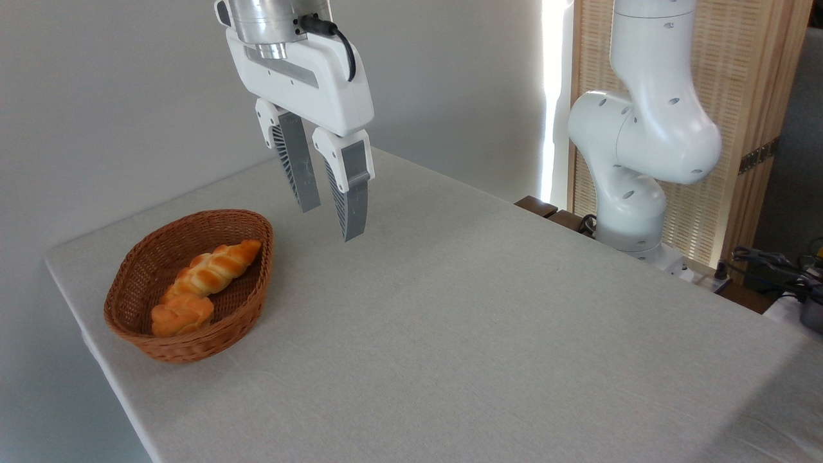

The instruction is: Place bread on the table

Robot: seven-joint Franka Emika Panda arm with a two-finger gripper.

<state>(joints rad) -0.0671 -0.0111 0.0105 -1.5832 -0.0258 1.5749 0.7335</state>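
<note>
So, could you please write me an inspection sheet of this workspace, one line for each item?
Surface: table under a light grey-beige cloth, mostly bare.
Job's things: small knotted bun lies at the near end of the wicker basket, not yet on the table.
Clutter: long braided loaf also in the basket, touching the bun.
Hand: hand hangs in the air above the table, right of the basket, fingers apart, holding nothing.
Cables: black cable on the wrist; more cables by the table's right edge.
Surroundings: plain wall behind, slatted wooden screen behind the arm base.
</note>
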